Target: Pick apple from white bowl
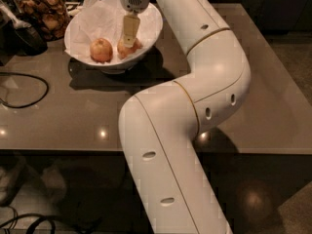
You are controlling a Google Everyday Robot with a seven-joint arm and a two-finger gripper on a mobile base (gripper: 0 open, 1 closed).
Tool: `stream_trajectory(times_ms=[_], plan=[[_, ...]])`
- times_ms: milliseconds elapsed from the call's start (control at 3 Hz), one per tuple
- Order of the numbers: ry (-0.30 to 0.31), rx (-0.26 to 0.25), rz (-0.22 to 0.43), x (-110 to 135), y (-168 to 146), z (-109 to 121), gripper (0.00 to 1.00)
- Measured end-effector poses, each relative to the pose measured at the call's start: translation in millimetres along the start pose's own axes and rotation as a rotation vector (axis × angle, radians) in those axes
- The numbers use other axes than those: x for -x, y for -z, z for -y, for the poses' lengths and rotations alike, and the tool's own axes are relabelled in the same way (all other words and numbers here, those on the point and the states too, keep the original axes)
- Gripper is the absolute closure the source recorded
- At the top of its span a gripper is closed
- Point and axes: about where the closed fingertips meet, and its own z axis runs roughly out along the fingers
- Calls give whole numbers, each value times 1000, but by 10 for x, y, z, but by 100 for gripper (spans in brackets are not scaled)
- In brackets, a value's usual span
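Claw [128, 39] down inside white bowl [152, 39], right at apple [121, 48]. Can't tell if claw grips apple or hangs loose. Apple sits on crumpled white paper [92, 26] in bowl, partly hidden behind claw. Pinker apple [101, 50] just beside it, on jar side. Bowl on dark tabletop [73, 116]. Glass snack jar [41, 9] near bowl. Black cable [29, 94] well apart.

cream end effector [128, 42] in white bowl [147, 51] | tan-orange apple [121, 49] | grey-brown table [73, 112]

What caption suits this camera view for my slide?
Gripper inside the white bowl, at one apple, a second apple beside it.
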Motion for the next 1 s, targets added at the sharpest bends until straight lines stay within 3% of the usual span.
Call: stream_trajectory(times_ms=[1000], plan=[[12,40,-7,-31,-240,-29,31]])
